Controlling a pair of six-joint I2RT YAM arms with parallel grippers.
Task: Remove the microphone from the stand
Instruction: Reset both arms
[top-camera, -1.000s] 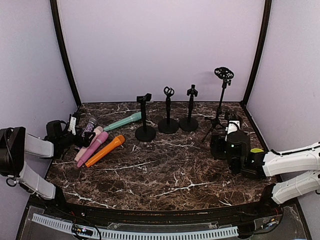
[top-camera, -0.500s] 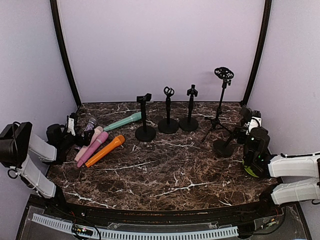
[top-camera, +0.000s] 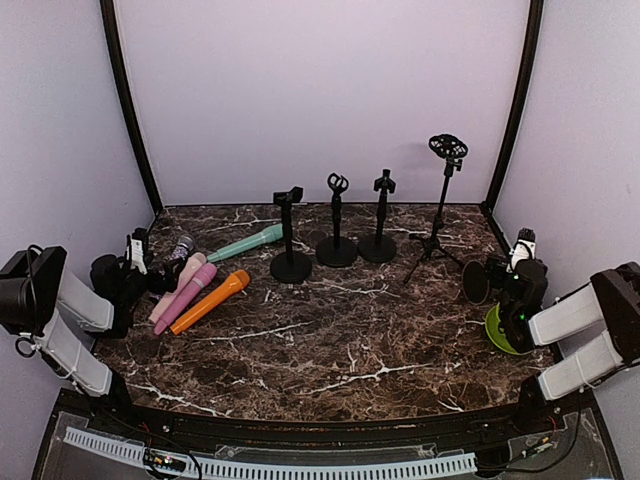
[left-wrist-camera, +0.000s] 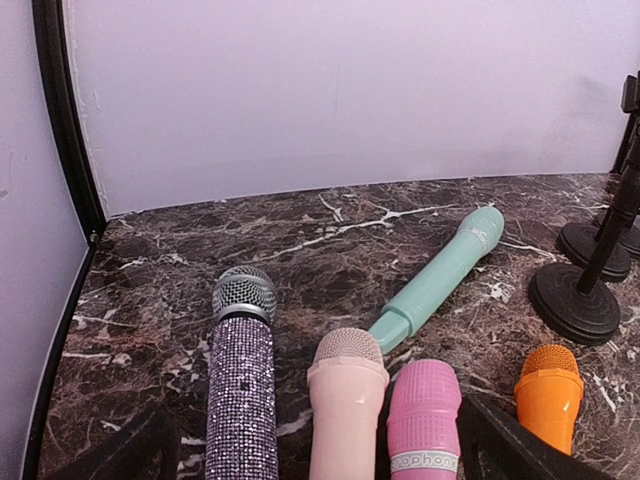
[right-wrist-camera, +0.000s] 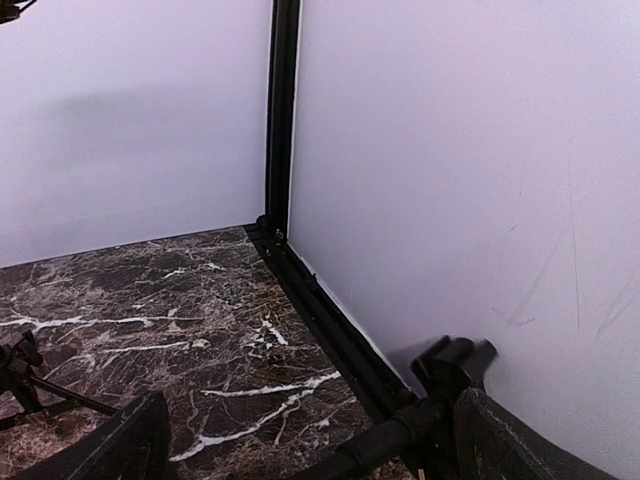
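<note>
With the mics (top-camera: 195, 290) lying flat by the left gripper (left-wrist-camera: 315, 430), fingers spread, the right gripper (right-wrist-camera: 310, 420), also wide apart, should clear the tipped stand (top-camera: 475, 283) without snagging it.

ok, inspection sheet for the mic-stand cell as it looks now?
surface: dark veined marble tabletop, no damage seen.
job's things: five microphones lie loose at left: glitter, pale pink, pink, orange, teal. Upright at the back: clip stand, two slim stands, tripod stand; none holds a microphone. A fifth stand is tipped by the right wall, base on edge.
clutter: lime-green round part at the right arm, cannot identify.
grippers: left gripper jaws open, facing the microphone heads; right gripper jaws open, fifth stand's rod between them, contact unclear.
cables: thin leads at the front rail.
surroundings: lilac walls, black corner posts.
</note>
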